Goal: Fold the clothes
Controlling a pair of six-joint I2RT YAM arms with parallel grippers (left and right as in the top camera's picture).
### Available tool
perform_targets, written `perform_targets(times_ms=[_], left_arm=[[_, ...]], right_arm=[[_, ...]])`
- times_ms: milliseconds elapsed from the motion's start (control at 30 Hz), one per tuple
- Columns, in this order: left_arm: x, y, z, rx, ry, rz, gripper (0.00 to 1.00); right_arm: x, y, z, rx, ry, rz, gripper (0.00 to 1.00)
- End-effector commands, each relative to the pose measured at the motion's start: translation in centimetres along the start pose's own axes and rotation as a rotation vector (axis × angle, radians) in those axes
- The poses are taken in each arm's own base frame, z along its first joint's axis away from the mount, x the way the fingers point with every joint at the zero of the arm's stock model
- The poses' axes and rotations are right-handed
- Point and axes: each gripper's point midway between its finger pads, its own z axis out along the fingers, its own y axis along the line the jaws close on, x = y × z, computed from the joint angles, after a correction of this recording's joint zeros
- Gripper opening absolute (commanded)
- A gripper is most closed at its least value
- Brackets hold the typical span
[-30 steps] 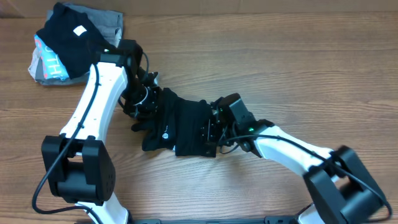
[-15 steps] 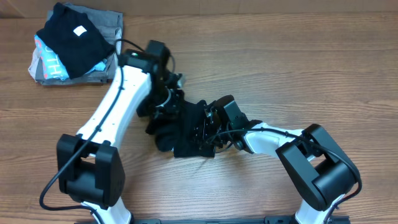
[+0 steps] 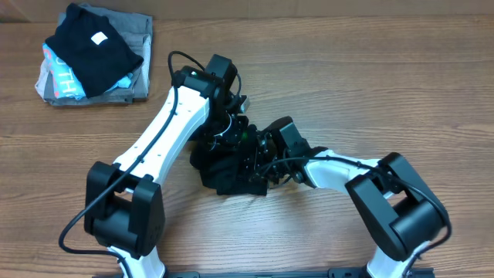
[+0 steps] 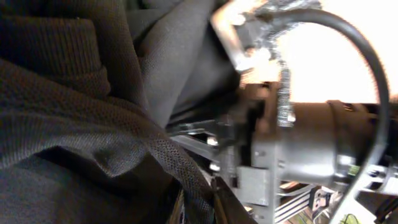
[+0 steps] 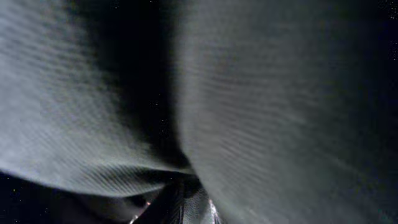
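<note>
A black garment (image 3: 220, 174) lies bunched on the wooden table near the middle. My left gripper (image 3: 229, 131) is raised over its upper part, and in the left wrist view it (image 4: 196, 205) is shut on a fold of the black mesh fabric (image 4: 74, 124). My right gripper (image 3: 258, 158) presses into the garment's right side, close to the left one. In the right wrist view it (image 5: 189, 205) is shut on the fabric (image 5: 280, 93), which fills the frame. The right arm's wrist (image 4: 305, 137) shows close by in the left wrist view.
A pile of folded clothes (image 3: 96, 54) sits at the far left corner, with a black piece on top of grey and printed ones. Bare wooden table (image 3: 386, 85) surrounds the garment. The two arms nearly touch over the garment.
My left gripper has swept rightward with the garment's left part, carrying it over toward my right gripper. The garment went from spread wide to a narrow bunch. The right gripper has barely moved.
</note>
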Motion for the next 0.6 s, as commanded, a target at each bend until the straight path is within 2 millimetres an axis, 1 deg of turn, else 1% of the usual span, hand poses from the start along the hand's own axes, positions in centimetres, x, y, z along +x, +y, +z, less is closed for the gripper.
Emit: perform_targets(times_ms=[0,100,267,300,333,367,400,467,500,567], left_arm=[[-0.5,-0.2,0.2,0.001,-0.007,-0.012,0.16],[-0.6,-0.3,0.2,0.001,-0.012,-0.009,0.19],[-0.7,-0.1,0.2,-0.01,-0.019,-0.041,0.2],[-0.7,-0.1,0.2,-0.013,-0.02,-0.048,0.2],[-0.7,-0.1,0.2,-0.013,-0.02,-0.046,0.19],[-0.7,-0.2,0.2,-0.012,-0.02,-0.045,0.19],[-0.7,-0.3,0.3,-0.008,-0.02,-0.045,0.17],[-0.8,-0.9,0.3,0.012,-0.02,-0.036,0.14],[-0.7,-1.1,0.4,0.014,-0.019,-0.031,0.12],[-0.6,-1.4,0.6,0.005,-0.018,-0.018,0.11]], right_arm=[[-1.5,-2.1,-2.3,0.098,-0.101,0.036,0.23],[-1.5,-1.4,-4.7,0.112,-0.132,0.005,0.27],[-0.8,1.5,-9.0,0.078,-0.189,-0.08,0.39],[-0.6,2.0,-9.8,0.072,-0.201,-0.095,0.39],[-0.2,2.9,-11.3,0.057,-0.231,-0.119,0.45],[-0.1,3.3,-12.1,0.054,-0.251,-0.124,0.49],[-0.2,3.3,-12.7,0.059,-0.27,-0.124,0.55],[-0.3,3.1,-14.0,0.081,-0.313,-0.113,0.63],[-0.5,2.7,-14.4,0.097,-0.331,-0.104,0.65],[-0.7,1.8,-14.9,0.129,-0.343,-0.076,0.66]])
